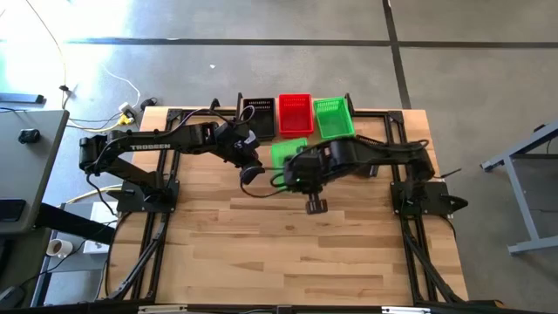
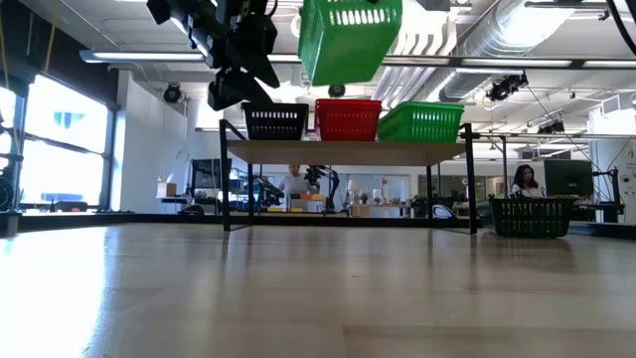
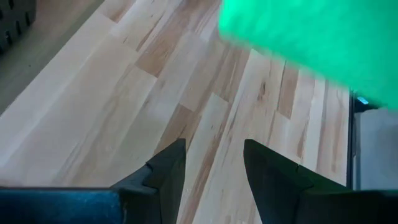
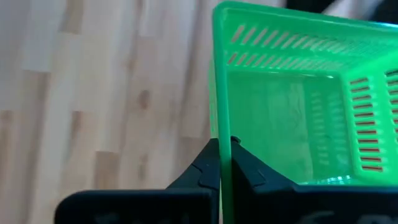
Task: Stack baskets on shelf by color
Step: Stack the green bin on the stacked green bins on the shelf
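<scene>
Clearly the bright green plastic lattice basket (image 4: 298,118) is a light, thin-walled thing: stiff enough to keep its box shape, yet its slotted sides would probably flex under a hard squeeze, and the smooth plastic could slip. My judgement is that the top rim of one wall is the sound place to take it, pinched through the wall's thickness, which is how it is held now. In the right wrist view the right gripper (image 4: 221,163) has its two dark fingers closed almost together on that green rim, with only the wall between them, and the basket hangs clear of the light wood tabletop (image 1: 305,253). In the low view the carried basket rides high, above the low wood-topped shelf with thin black legs (image 2: 348,152). From above it sits just at 6 o'clock of the shelf row.

On the shelf stand a black lattice basket (image 1: 258,116), a red lattice basket (image 1: 295,114) and a second green lattice basket (image 1: 333,119), side by side. The last lies at about 1 o'clock from the carried one.

The left gripper (image 3: 212,163) hovers at 9 o'clock of the carried basket, fingers parted a modest gap, holding nothing.
</scene>
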